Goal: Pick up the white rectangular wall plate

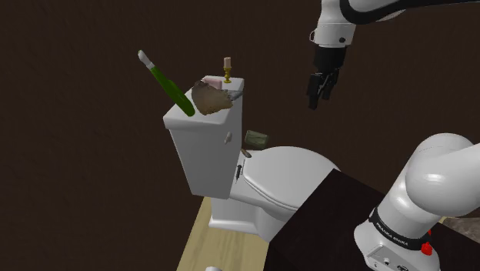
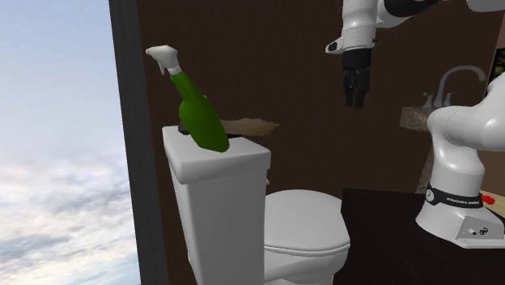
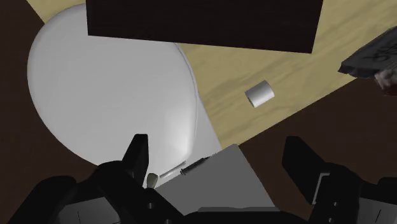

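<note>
Dark brown walls, pale wood floor [image 1: 201, 239]. Upper left of the shoulder frame: green spray bottle [image 1: 173, 88] leaning on the white toilet tank [image 1: 201, 150]. Right of it on the tank lid, a brown crumpled lump [image 1: 209, 98]. The white wall plate [image 1: 237, 92] lies flat at the lid's right end, touching the lump, partly covered. Small brass-coloured holder [image 1: 227, 71] behind. Toilet lid [image 1: 285, 173] centre. Gripper [image 1: 317, 98] upper right, in air, well apart from the tank, fingers spread, nothing between. Dark stand [image 1: 331, 208] lower right.
</note>
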Tool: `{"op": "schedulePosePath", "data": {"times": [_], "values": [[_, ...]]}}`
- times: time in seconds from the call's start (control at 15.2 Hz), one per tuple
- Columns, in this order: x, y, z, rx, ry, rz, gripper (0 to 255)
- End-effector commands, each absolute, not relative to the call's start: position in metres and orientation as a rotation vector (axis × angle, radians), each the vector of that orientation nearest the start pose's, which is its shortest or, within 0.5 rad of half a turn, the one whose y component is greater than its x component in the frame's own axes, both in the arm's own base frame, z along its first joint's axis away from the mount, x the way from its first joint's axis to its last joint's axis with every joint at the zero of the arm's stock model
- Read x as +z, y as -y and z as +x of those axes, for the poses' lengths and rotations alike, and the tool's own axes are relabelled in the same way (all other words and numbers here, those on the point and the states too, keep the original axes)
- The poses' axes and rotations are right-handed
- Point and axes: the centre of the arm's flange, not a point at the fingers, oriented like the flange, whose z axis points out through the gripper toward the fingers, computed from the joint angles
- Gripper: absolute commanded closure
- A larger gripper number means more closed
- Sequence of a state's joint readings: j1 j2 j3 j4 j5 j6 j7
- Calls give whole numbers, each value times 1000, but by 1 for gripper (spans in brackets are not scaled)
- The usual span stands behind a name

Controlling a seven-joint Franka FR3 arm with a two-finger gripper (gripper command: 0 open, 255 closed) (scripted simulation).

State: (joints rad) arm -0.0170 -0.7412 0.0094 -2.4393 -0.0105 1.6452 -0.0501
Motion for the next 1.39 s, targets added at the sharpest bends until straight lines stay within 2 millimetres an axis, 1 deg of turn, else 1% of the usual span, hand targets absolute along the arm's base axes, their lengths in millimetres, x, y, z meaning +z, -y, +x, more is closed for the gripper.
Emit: {"op": "schedulePosePath", "data": {"times": [0.0,0.33,0.66,0.99,1.32], "values": [[543,3,321,84,64,-3155,0],[530,-39,371,-47,277,-3403,0],[510,-82,416,-204,526,-3627,0],[483,-126,458,-393,821,-3817,0],[448,-166,498,-620,1171,-3956,0]]}}
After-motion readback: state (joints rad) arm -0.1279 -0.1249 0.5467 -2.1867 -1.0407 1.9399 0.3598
